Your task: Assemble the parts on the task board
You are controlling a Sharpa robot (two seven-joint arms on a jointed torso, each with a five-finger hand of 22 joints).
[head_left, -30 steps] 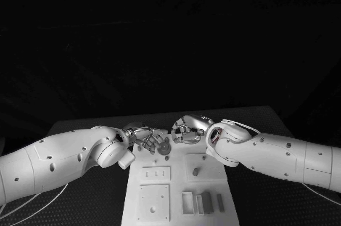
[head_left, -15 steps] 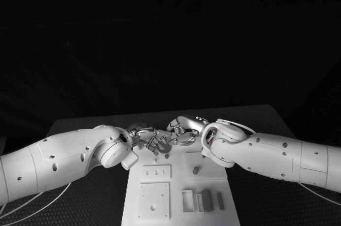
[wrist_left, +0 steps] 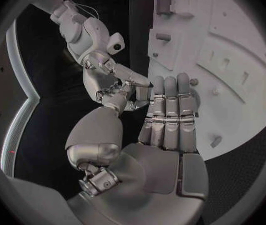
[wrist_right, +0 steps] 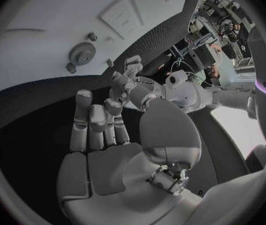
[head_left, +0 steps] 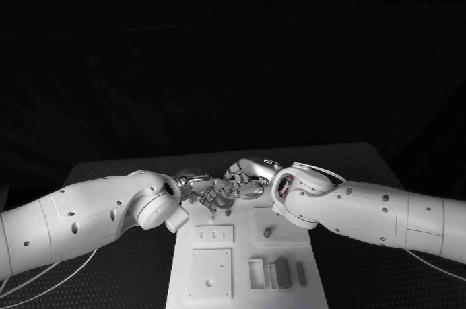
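Looking down from the head camera, we see our two smooth white arms converge in the frame's middle, where the left hand (head_left: 204,190) and the right hand (head_left: 248,178), both of jointed silver metal, meet almost fingertip to fingertip above the far end of the task board (head_left: 184,282). That board is a flat white plate running from centre to bottom edge over the dark, woven-looking table (head_left: 359,268). On it lie a small upright grey peg (head_left: 267,233), a panel with three short slots (head_left: 213,236), a square panel (head_left: 210,275) and a row of rectangular blocks (head_left: 277,275) at lower right. We cannot tell from here whether either hand holds anything.

From the left wrist camera, our left hand (wrist_left: 170,115) lies with its fingers straight and pressed side by side, flat over the board's pale surface (wrist_left: 245,60) in the right half of the circle, nothing gripped. The right hand (wrist_left: 111,85) hangs at centre left, fingers partly curled.

From the right wrist camera, our right hand (wrist_right: 102,130) has its fingers loosely bent and apart, holding a small block, over the dark table edge. At upper left the board (wrist_right: 39,25) carries a round toothed gear (wrist_right: 82,53), with a small knob (wrist_right: 92,36) nearby.
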